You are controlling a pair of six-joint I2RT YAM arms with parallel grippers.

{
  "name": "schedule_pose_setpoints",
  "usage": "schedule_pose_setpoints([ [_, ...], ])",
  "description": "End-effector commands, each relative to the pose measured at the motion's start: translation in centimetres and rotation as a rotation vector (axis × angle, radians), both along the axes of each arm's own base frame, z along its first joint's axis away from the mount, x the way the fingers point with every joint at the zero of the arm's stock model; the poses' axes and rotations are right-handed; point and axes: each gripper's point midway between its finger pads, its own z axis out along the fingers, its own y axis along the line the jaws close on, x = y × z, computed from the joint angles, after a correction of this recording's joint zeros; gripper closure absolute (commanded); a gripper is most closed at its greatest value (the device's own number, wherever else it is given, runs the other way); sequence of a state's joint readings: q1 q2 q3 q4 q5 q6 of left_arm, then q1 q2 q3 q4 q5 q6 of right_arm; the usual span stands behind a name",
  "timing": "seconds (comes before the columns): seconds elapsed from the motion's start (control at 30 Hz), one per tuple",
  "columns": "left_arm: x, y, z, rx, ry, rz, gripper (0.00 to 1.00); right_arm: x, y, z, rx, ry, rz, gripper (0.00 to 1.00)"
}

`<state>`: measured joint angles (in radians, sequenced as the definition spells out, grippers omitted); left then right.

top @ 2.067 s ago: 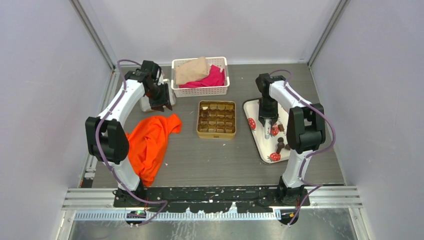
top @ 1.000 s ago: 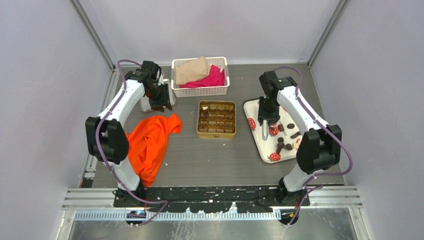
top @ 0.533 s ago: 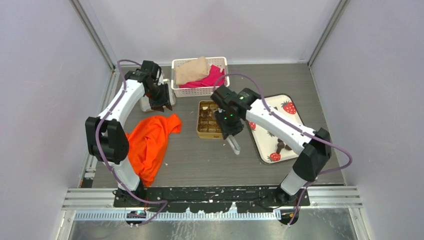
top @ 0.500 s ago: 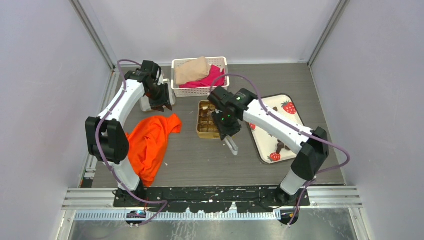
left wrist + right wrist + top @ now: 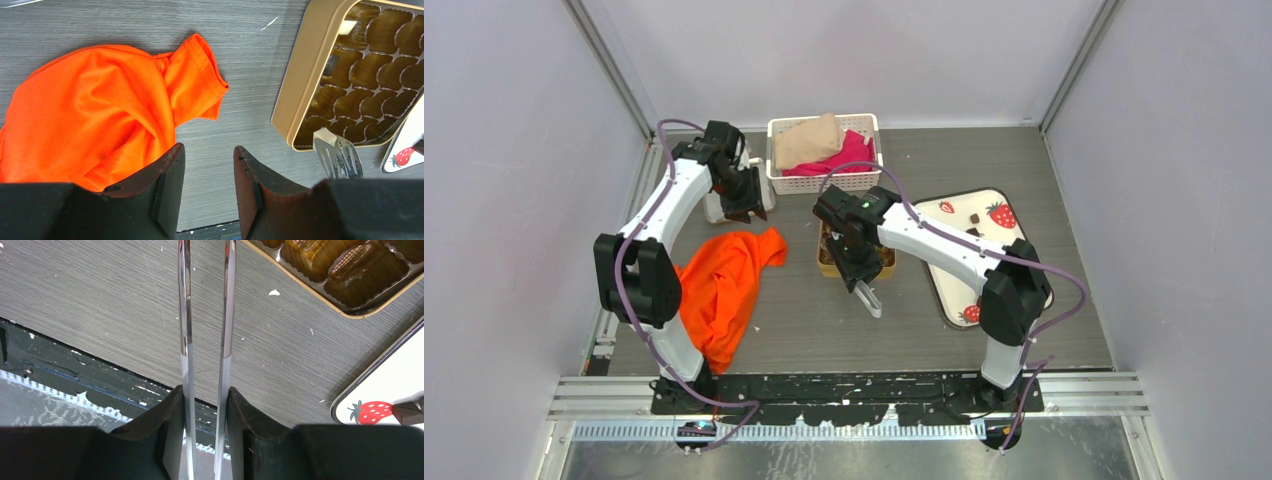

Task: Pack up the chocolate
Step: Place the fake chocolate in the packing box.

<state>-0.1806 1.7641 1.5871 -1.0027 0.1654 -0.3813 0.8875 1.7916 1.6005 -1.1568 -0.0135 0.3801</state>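
The right gripper [image 5: 205,388] is clamped on a pair of metal tongs [image 5: 186,315]. Its fingers press the two blades close together, and the blades run out of the top of the right wrist view. In the top view the handle end of the tongs sits just below the lower edge of the gold tin [image 5: 300,75] at the centre of the frame. I cannot tell whether they carry anything.

The chocolate [image 5: 974,217] shows as a few small dark pieces on the white tray [image 5: 984,200] at centre right. Another piece lies in the lower right corner of the right wrist view, beside a strawberry print.

The left gripper [image 5: 208,147], at upper left in the top view, has its fingers moderately apart with nothing between them. An orange cloth [image 5: 100,110] fills the left of its wrist view.
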Motion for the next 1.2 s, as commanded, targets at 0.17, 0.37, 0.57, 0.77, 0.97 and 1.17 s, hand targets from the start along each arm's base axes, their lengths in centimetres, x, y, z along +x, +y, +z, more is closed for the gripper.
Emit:
schedule_pose_setpoints([
  [0.17,0.3,0.4,1.8,-0.009,-0.064,-0.008,0.58,0.2,0.8,0.0,0.026,-0.003,0.0,0.99],
  [0.37,0.4,0.3,1.7,-0.018,-0.061,-0.008,0.58,-0.5,0.3,-0.9,0.006,0.025,0.016,0.99],
  [0.57,0.6,0.2,1.8,-0.022,-0.065,-0.004,0.58,-0.1,0.3,-1.0,-0.006,0.014,0.014,0.69],
  [0.77,0.6,0.3,1.7,-0.02,-0.062,0.001,0.58,0.2,0.2,-0.4,-0.007,-0.009,0.015,0.58],
  [0.97,0.7,0.1,1.7,-0.026,-0.061,0.001,0.58,1.0,0.0,0.5,-0.012,-0.052,0.013,0.54],
  [1.17,0.8,0.1,1.7,-0.029,-0.061,0.002,0.58,3.1,-0.4,3.8,0.019,-0.178,-0.042,0.76],
])
